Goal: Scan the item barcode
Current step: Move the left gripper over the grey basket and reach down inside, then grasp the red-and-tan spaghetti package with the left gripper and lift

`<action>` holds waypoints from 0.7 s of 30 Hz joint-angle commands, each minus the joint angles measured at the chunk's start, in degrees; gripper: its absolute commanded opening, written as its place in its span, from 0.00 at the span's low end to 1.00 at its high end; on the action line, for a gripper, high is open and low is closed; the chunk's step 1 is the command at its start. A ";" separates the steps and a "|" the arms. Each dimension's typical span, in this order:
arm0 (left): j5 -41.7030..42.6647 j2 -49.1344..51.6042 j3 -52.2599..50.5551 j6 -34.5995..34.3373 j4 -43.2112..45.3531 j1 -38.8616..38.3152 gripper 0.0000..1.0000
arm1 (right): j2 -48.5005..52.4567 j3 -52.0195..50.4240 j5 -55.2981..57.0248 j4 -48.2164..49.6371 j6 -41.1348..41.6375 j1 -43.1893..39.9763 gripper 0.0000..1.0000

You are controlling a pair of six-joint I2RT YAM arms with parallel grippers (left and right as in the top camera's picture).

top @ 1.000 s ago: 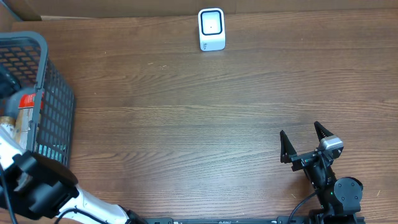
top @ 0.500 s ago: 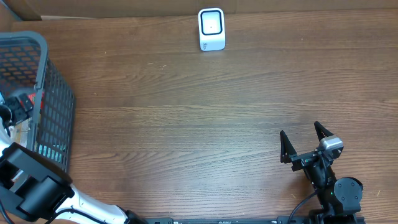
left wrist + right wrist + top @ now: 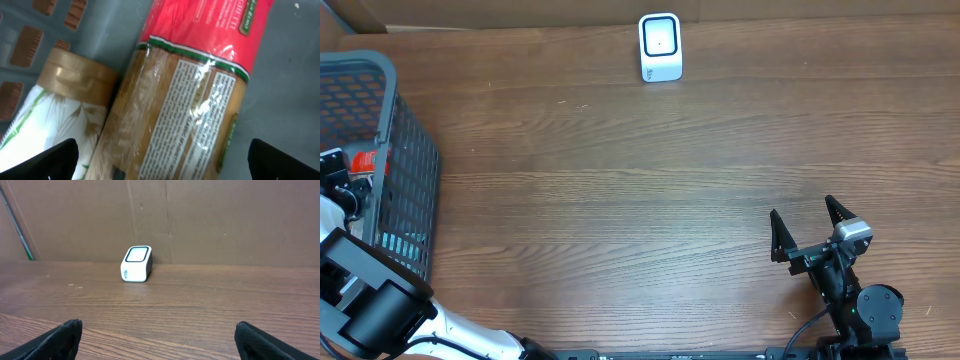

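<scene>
Left gripper (image 3: pixel 160 165) sits in the grey basket (image 3: pixel 410 150) at the frame's left edge, jaws apart over the spaghetti packet (image 3: pixel 200 85). Right gripper (image 3: pixel 802 208), lower right, has its jaws spread; the barcode scanner (image 3: pixel 660 46) stands top centre.

The pasta packet (image 3: pixel 190 85) runs off the left wrist view at 12 and 6 o'clock, and its fine print is too blurred to read. The leaf-patterned container (image 3: pixel 50 120) beside it is cut off at 8 o'clock. From overhead, the picture's edge at 9 o'clock crops the basket (image 3: pixel 408 150) and part of the left hand (image 3: pixel 340 180) inside it.
</scene>
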 commanded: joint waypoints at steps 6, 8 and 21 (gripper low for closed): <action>0.09 0.31 -4.79 1.57 6.54 0.02 0.95 | -0.61 -0.61 0.31 0.35 0.22 0.48 1.00; 0.81 0.31 -6.34 1.55 8.24 -0.02 0.93 | -0.61 -0.61 0.31 0.35 0.22 0.48 1.00; 3.10 0.31 -10.97 0.07 13.55 -0.04 0.67 | -0.61 -0.61 0.31 0.35 0.22 0.48 1.00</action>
